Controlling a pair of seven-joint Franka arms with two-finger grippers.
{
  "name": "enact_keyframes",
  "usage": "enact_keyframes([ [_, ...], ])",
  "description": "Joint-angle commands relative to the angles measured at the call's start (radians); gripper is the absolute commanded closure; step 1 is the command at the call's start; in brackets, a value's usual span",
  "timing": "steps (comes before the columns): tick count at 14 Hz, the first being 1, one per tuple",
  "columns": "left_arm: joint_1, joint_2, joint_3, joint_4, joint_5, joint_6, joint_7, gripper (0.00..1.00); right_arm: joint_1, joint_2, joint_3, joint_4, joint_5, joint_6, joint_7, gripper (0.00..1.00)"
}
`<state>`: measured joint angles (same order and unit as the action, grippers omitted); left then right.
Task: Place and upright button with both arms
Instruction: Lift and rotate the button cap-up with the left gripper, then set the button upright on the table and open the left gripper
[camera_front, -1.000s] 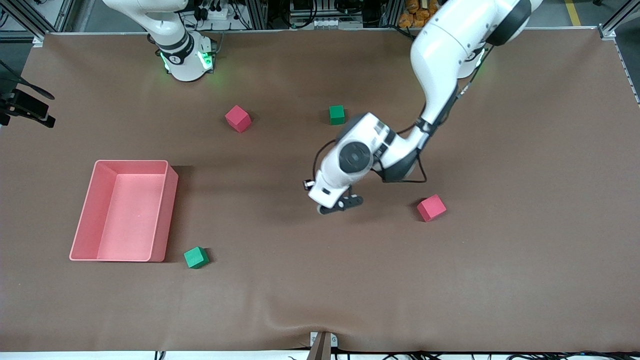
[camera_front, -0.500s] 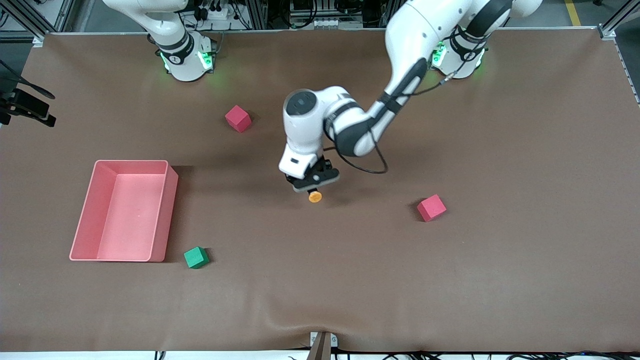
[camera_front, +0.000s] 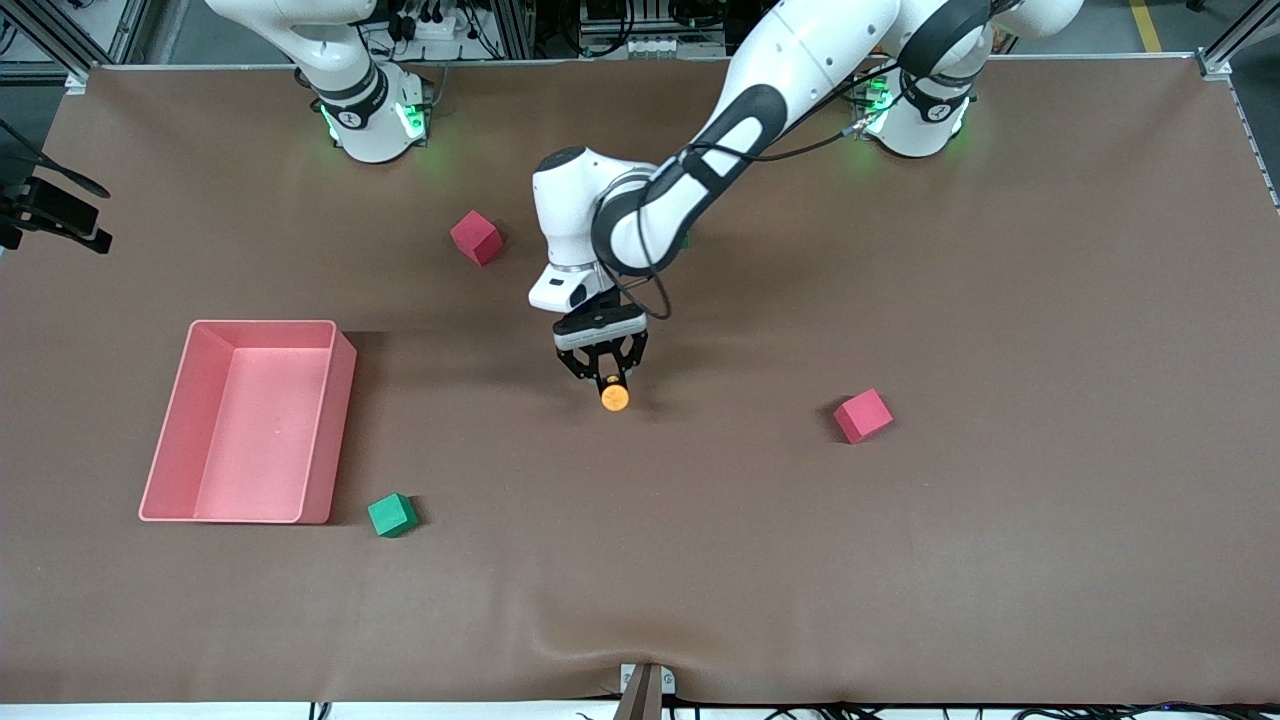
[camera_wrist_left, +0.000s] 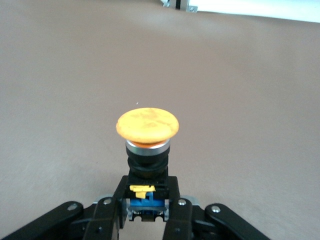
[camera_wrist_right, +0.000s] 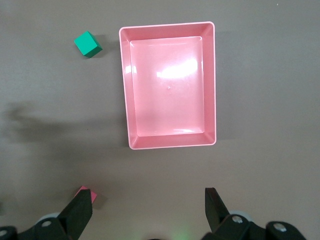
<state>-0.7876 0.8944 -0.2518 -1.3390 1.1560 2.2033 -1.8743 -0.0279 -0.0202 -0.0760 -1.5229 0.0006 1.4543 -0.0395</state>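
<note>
We see the left arm's black two-finger gripper (camera_front: 606, 378) low over the middle of the brown table (camera_front: 1000, 550), its fingers (camera_wrist_left: 177, 220) pinched narrow on the small push-button with a round orange cap, black body and bluish end (camera_front: 614, 398). From the left wrist view the gripper (camera_wrist_left: 148, 216) clamps the button (camera_wrist_left: 147, 145) at its blue end, one finger on either side, while the orange cap is tipped partly toward the wrist camera, out past the fingertips. In the front view the cap sits just past the fingertips, on the side nearer the front camera; we cannot tell whether the button touches the table.

The right arm waits near its base. Its gripper (camera_wrist_right: 149, 212) hangs high over the right arm's end of the table, fingers spread wide with nothing between them.

Under it lies the empty pink rectangular plastic tray (camera_front: 341, 400), seen in the right wrist view too (camera_wrist_right: 210, 80). A small green cube (camera_front: 392, 515) sits just beside the tray's corner nearest the front camera, also seen from the right wrist (camera_wrist_right: 88, 44). A pink cube (camera_front: 476, 237) lies farther from the front camera than the tray, nearer the right arm's base. Another pink cube (camera_front: 863, 415) rests toward the left arm's end of the table, well apart from the button
</note>
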Motion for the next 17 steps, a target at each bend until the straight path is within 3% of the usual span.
enact_keyframes([
  [1, -0.027, 0.076, 0.016, 0.014, 0.224, 0.016, -0.155, 1.0, -0.01, -0.017, 0.007, -0.002, 0.015, -0.009, -0.011, 0.0],
  [6, -0.027, 0.147, 0.016, 0.012, 0.555, 0.016, -0.348, 1.0, -0.016, -0.015, 0.004, -0.003, 0.018, -0.009, -0.011, 0.0],
  [11, -0.032, 0.199, 0.016, 0.012, 0.686, 0.015, -0.428, 0.99, -0.046, -0.017, 0.076, -0.003, 0.029, -0.005, -0.01, 0.0],
  [13, -0.041, 0.199, 0.016, 0.012, 0.685, 0.015, -0.44, 0.58, -0.063, -0.017, 0.108, -0.002, 0.027, 0.0, -0.01, 0.0],
  [15, -0.042, 0.199, 0.014, 0.011, 0.674, 0.013, -0.447, 0.0, -0.066, -0.017, 0.108, -0.003, 0.027, -0.002, -0.01, 0.0],
  [17, -0.053, 0.18, -0.003, 0.009, 0.598, 0.007, -0.465, 0.0, -0.069, -0.017, 0.108, -0.003, 0.027, -0.005, -0.011, 0.0],
])
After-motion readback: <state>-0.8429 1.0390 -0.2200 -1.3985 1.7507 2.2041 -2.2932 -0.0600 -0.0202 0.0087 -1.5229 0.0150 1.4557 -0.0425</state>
